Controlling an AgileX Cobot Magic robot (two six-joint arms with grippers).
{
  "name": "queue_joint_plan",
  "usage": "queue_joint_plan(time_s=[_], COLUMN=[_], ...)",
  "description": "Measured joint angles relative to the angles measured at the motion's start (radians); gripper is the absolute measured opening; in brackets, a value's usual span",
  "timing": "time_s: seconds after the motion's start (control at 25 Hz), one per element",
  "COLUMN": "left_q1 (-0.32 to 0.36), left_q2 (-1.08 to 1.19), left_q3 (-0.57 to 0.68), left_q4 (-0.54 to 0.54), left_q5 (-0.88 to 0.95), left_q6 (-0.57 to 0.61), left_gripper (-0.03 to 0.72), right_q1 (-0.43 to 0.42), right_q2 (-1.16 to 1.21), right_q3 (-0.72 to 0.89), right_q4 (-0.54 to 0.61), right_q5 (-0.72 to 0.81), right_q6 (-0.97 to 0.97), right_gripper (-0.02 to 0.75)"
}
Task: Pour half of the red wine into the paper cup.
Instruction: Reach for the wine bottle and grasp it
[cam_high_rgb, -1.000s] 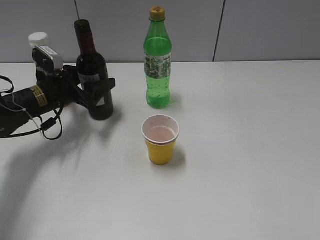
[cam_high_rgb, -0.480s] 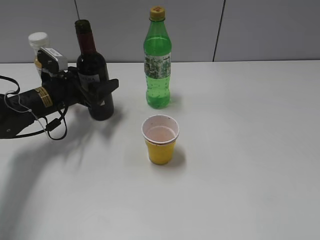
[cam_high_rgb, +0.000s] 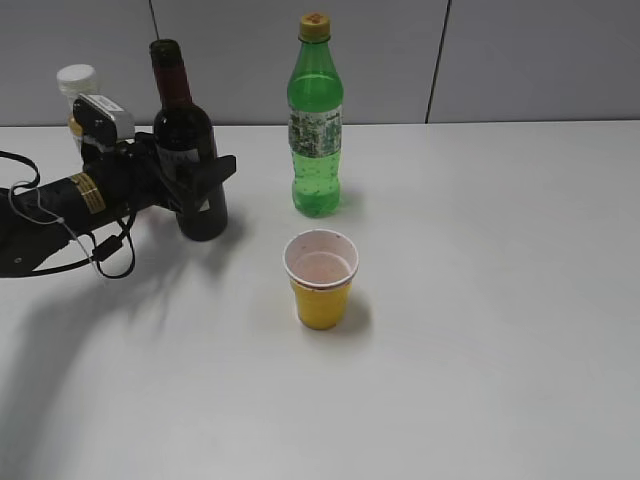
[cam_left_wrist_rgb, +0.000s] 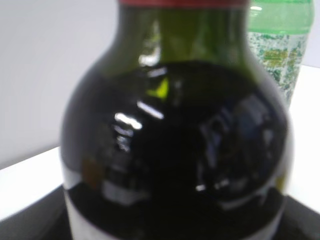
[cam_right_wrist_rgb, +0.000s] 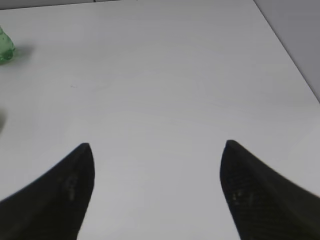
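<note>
The red wine bottle (cam_high_rgb: 181, 120) stands upright on the table at the back left, dark glass with a maroon foil neck. It fills the left wrist view (cam_left_wrist_rgb: 175, 140). My left gripper (cam_high_rgb: 207, 176) reaches in from the left, its fingers on either side of the bottle's body and closed against it. The yellow paper cup (cam_high_rgb: 321, 282) stands in the middle of the table, right of and in front of the bottle, with a pinkish inside. My right gripper (cam_right_wrist_rgb: 157, 146) is open and empty over bare table, and is not in the exterior view.
A green plastic soda bottle (cam_high_rgb: 316, 130) stands behind the cup and just right of the wine bottle; it also shows in the left wrist view (cam_left_wrist_rgb: 280, 50). A small white-capped bottle (cam_high_rgb: 76, 78) stands behind my left arm. The white table (cam_high_rgb: 500, 300) stretches right.
My left gripper shifted a little at the wine bottle's body and settled around it. In the last half second almost nothing moved. Cup and bottles stayed put.
</note>
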Motion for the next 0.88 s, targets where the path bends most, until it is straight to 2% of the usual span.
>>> queue_joint_plan(time_s=[0.88], left_q1=[-0.001], left_q2=[0.0], left_q3=[0.0], left_q4=[-0.007], left_q5=[0.0], left_q6=[-0.001], left_gripper=[0.587], right_q1=[0.0], right_q2=[0.0], right_q3=[0.0], right_q4=[0.0], right_q5=[0.0], right_q6=[0.0], right_gripper=[0.59])
